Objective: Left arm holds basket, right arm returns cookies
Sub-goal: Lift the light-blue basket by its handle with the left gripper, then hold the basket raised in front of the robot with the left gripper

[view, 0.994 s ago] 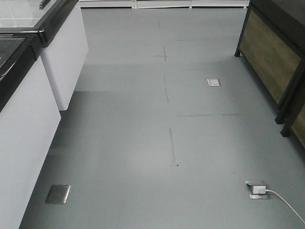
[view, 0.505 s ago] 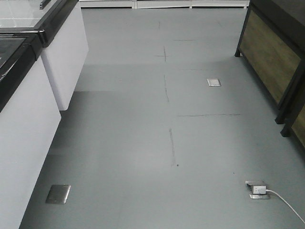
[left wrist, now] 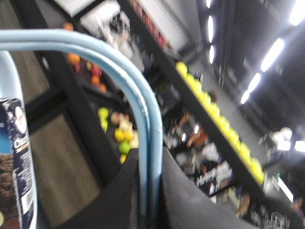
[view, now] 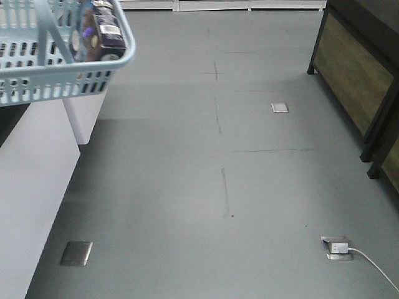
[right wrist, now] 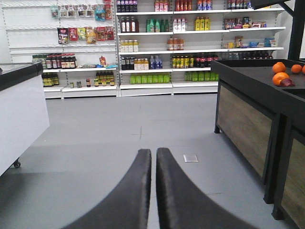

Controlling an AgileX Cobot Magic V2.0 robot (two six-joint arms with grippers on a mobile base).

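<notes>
The light blue slotted basket (view: 62,81) hangs in the top left corner of the front view, off the floor. The cookies (view: 103,31), a dark navy-and-brown box, stand inside it near its right wall. In the left wrist view my left gripper (left wrist: 151,152) is shut on the basket's hoop handle (left wrist: 119,67), which runs up between the black jaws. The cookies (left wrist: 16,157) show at that view's left edge. My right gripper (right wrist: 153,153) is shut with nothing in it, pointing over the grey floor. Neither arm shows in the front view.
A white counter (view: 37,174) runs along the left and a dark wood-panelled stand (view: 355,68) along the right. A floor socket with a white cable (view: 336,247) lies at the front right. Stocked shelves (right wrist: 157,47) line the far wall.
The basket with the cookies has come into the top left of the front view, covering the counter's black top. The floor and furniture look unchanged.
</notes>
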